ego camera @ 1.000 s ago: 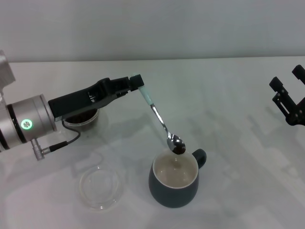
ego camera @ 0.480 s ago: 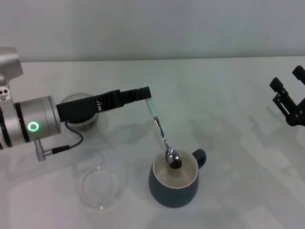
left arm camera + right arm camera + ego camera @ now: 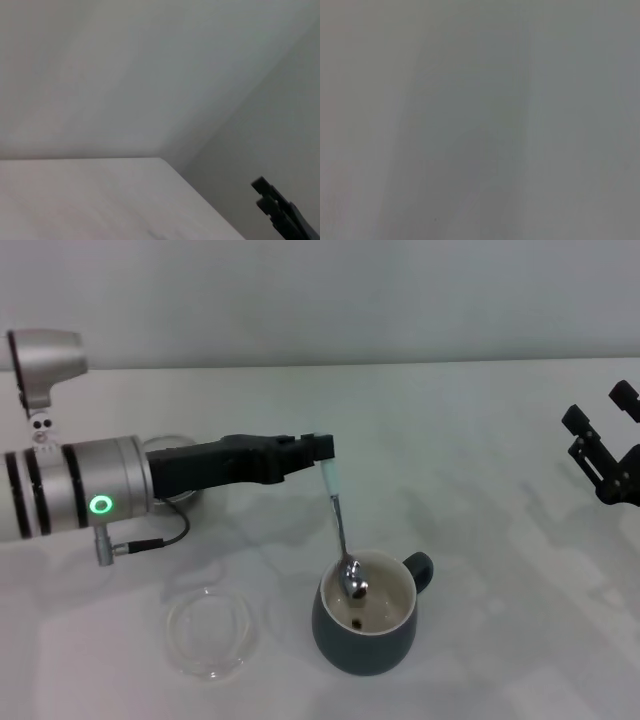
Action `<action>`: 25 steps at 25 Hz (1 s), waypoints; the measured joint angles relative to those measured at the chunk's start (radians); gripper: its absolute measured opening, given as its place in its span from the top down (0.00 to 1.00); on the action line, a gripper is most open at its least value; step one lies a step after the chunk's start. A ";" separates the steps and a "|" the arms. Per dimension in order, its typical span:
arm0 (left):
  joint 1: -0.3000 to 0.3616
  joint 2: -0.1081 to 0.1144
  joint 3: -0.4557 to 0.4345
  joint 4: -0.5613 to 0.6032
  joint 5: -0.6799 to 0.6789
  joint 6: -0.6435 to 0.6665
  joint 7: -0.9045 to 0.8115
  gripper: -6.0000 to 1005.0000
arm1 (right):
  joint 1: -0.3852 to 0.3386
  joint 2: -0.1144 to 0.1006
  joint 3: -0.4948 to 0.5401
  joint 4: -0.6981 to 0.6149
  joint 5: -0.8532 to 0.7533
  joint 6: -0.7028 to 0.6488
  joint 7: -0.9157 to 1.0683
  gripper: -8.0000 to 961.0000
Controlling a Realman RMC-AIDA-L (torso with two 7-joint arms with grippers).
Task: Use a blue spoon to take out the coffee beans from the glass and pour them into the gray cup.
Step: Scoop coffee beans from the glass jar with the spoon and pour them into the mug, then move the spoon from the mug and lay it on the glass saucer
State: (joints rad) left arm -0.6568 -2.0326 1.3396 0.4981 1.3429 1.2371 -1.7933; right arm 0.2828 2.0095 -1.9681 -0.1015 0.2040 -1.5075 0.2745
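My left gripper [image 3: 322, 450] is shut on the pale blue handle of the blue spoon [image 3: 338, 516]. The spoon hangs almost straight down with its metal bowl inside the gray cup [image 3: 365, 637] at the front middle. A coffee bean [image 3: 359, 591] clings to the spoon bowl and another lies on the cup's cream floor. The glass [image 3: 170, 500] is mostly hidden behind my left arm, and no beans show in it from here. My right gripper [image 3: 608, 445] is parked at the far right, open. It also shows in the left wrist view [image 3: 280, 212].
A flat clear round glass dish [image 3: 208, 632] lies on the white table [image 3: 480, 540] to the left of the gray cup. The right wrist view shows only a plain grey surface.
My left arm moved right and tipped the spoon steeper, lowering its bowl from above the cup's rim into the cup. Beans have dropped off the spoon into the cup.
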 joint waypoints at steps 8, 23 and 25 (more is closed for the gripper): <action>-0.022 -0.029 0.003 0.065 0.056 0.005 0.073 0.86 | 0.003 0.000 0.000 -0.003 0.000 0.016 -0.004 0.37; 0.006 -0.010 -0.195 0.083 0.041 0.164 -0.001 0.86 | 0.004 0.001 0.000 -0.003 0.001 0.018 0.000 0.37; 0.023 -0.007 -0.247 0.092 0.041 0.199 -0.025 0.86 | 0.006 0.001 0.000 -0.004 0.001 0.019 0.000 0.37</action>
State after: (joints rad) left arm -0.6341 -2.0395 1.0930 0.5903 1.3834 1.4363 -1.8186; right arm 0.2885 2.0102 -1.9680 -0.1051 0.2048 -1.4890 0.2746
